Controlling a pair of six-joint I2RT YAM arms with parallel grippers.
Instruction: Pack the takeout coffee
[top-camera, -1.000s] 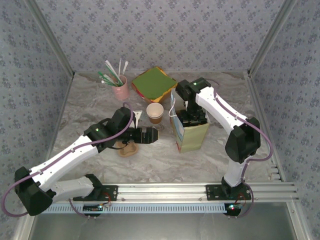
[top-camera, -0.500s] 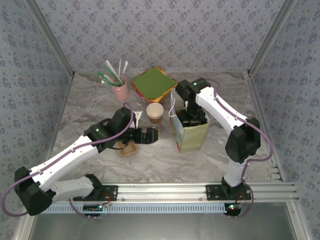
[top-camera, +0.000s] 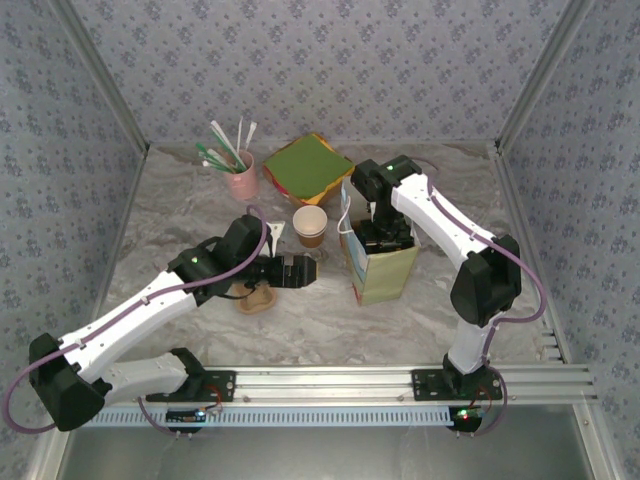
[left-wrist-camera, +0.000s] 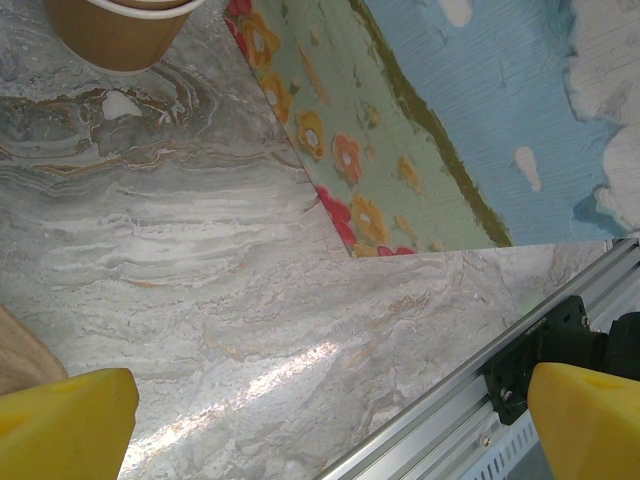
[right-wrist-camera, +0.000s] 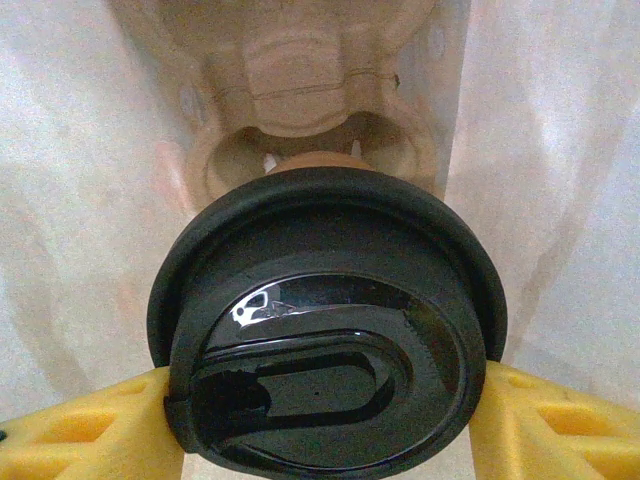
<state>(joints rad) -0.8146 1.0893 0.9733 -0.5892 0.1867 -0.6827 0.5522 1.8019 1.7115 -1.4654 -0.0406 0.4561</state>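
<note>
Hovering left fingers (left-wrist-camera: 65, 420): wide apart, empty, over worktop (left-wrist-camera: 230, 300).
right fingers (right-wrist-camera: 90, 425): clamped on the lid's rim, at 4 and 8 o'clock.
takeout coffee (right-wrist-camera: 330, 330): one; glossy round black lid, brown cup beneath; inside paper bag (top-camera: 385, 275).
lidless cups (top-camera: 310, 226): two, nested, at bag's 10 o'clock.

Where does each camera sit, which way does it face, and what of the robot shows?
Top external: above and behind, looking down on the table; left arm, right arm show.
Left wrist: looks down at table and paper bag; left gripper open.
Right wrist: looks down inside the bag at the takeout coffee; right gripper clasps it.
Shared: top and left wrist show the bag.
</note>
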